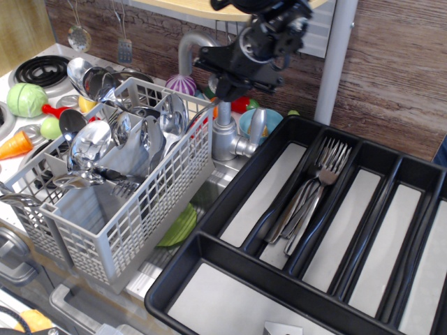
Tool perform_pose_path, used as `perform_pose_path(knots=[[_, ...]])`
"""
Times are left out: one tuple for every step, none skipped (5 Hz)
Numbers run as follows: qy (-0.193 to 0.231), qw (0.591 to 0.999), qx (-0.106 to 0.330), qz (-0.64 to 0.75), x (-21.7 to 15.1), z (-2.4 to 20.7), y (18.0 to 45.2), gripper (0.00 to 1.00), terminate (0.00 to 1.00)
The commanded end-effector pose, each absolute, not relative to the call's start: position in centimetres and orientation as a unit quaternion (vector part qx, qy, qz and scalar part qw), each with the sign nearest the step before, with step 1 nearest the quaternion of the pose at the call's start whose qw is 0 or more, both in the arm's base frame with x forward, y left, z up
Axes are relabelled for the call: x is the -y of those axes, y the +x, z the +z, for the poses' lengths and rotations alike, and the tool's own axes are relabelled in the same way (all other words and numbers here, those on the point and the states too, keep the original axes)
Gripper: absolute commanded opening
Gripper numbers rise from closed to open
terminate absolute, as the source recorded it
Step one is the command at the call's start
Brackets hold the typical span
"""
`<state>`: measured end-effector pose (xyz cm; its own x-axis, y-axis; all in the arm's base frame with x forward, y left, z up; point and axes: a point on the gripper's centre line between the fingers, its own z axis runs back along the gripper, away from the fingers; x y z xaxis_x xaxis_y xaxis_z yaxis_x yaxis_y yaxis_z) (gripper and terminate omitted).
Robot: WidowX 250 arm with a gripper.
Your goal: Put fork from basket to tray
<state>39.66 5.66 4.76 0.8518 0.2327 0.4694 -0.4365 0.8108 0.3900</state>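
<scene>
observation.image shows the fork [207, 112] standing in the back right corner of the basket [126, 209]. Its tined head runs up into the black tool [225, 82], and its lower end sits down inside the basket. The tool is clenched on the fork's tined head and hangs above the silver faucet [227, 136]. Where exactly the fingers meet the metal is hard to make out against the dark housing.

The basket stands toward the left edge of the tabletop, packed with steel spoons [94, 143], and a few fork tines poke out low near its front. The tray [237, 192] lies beside it, filling the right and front right of the tabletop, well apart from the gripped fork. In one of its long compartments rests a bundle of forks [314, 192], tines pointing toward the back wall.

Behind the basket, at the far left corner, sit a stove burner [42, 68], a green toy cabbage [26, 99] and an orange toy carrot [15, 145]. A purple toy vegetable [183, 85] sits near the faucet.
</scene>
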Motion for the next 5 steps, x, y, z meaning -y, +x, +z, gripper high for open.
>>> perform_pose_path(knots=[[0.303, 0.897, 0.262, 0.187, -6.8, 10.1, 38.0, 0.0, 0.0], [0.334, 0.885, 0.27, 0.18, -7.4, 12.2, 37.3, 0.0, 0.0], [0.335, 0.893, 0.253, 0.164, -6.9, 15.7, 36.2, 0.0, 0.0], [0.286, 0.912, 0.245, 0.164, -5.0, 18.3, 35.8, 0.0, 0.0], [0.229, 0.941, 0.207, 0.14, -2.9, 21.0, 36.4, 0.0, 0.0]])
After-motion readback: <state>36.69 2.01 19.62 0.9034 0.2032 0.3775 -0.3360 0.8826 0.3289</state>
